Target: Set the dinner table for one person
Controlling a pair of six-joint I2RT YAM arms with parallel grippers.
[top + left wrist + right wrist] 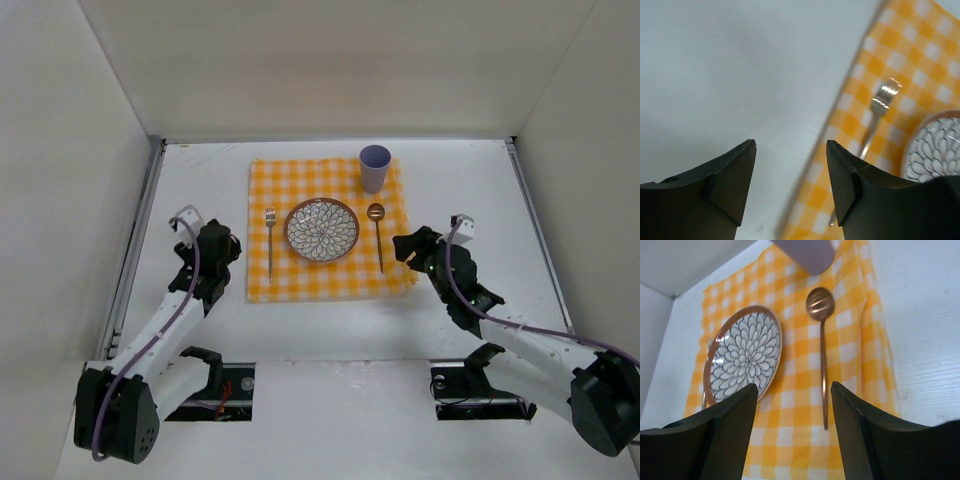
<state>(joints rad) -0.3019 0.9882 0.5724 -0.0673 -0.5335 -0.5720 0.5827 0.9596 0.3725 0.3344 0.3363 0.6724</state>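
White rectangular counter [200,320], flat and plain, lies under everything and carries a yellow-and-white checked cloth [300,278] at 12 o'clock from the arm bases. On the cloth sits a round plate with a brown rim and petal pattern [321,229]. A silver metal fork [270,245] lies at its 9 o'clock, a copper-coloured spoon [378,238] at 3 o'clock, and a lilac cup [374,168] stands at 1 o'clock. The left claw [790,150] hovers released at the fork's 9 o'clock. The right claw [794,390], also released, hovers at the spoon's 4 o'clock.
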